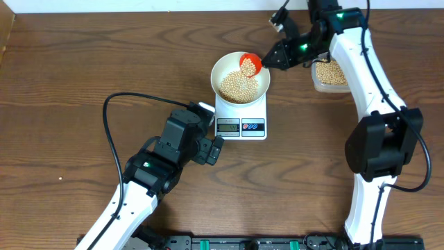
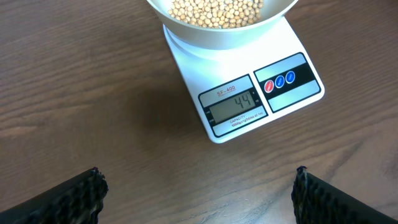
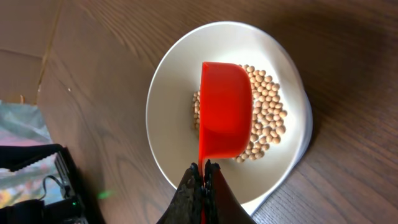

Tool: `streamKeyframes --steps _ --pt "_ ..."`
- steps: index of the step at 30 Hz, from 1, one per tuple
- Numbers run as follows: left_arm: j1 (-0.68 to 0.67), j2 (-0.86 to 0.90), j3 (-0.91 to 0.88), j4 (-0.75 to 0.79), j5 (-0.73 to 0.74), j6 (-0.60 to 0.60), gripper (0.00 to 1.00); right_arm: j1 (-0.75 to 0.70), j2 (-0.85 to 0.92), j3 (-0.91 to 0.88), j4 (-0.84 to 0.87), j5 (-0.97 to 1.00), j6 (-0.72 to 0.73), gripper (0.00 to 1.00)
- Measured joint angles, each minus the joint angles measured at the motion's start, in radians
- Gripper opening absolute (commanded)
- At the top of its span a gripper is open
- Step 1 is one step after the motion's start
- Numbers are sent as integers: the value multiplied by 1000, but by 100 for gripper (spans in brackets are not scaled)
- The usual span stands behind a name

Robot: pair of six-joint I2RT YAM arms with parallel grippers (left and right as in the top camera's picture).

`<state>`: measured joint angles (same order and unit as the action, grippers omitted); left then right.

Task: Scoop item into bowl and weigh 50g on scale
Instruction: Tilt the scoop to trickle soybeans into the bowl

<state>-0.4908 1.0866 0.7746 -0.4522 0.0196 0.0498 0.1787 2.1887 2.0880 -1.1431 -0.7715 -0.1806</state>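
A white bowl (image 1: 223, 69) holding pale-tan beans (image 1: 238, 87) stands on the white scale (image 1: 241, 114). In the left wrist view the scale (image 2: 292, 99) shows its grey display (image 2: 236, 106) reading 44, with the bowl (image 2: 217, 34) and beans (image 2: 214, 11) at the top. My right gripper (image 1: 269, 61) is shut on the thin handle of a red scoop (image 1: 250, 64), tipped over the bowl's far right rim with a heap of beans in it. In the right wrist view the gripper (image 3: 204, 169) holds the scoop (image 3: 225, 109) above the bowl (image 3: 171, 106) and beans (image 3: 267, 112). My left gripper (image 2: 198, 193) is open over bare wood before the scale, its fingers (image 2: 74, 199) wide apart.
A clear plastic tub of beans (image 1: 330, 73) sits right of the bowl, partly behind the right arm. The left arm (image 1: 163, 163) lies at the scale's near left, with a black cable (image 1: 111, 132) looping beside it. A cardboard edge (image 1: 5, 31) shows at the far left.
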Motion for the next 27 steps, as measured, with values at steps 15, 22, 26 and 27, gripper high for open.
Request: streamKeyframes --steps 15,22,26,27 --pt "0 0 0 0 0 0 97 -11 0 0 0 -43 0 1" --pt "0 0 0 0 0 0 97 -11 0 0 -2 -44 0 1" --pt "0 0 0 0 0 0 97 -6 0 0 -4 -36 -9 1" --pt "0 0 0 0 0 0 97 -2 0 0 -4 -28 -11 1"
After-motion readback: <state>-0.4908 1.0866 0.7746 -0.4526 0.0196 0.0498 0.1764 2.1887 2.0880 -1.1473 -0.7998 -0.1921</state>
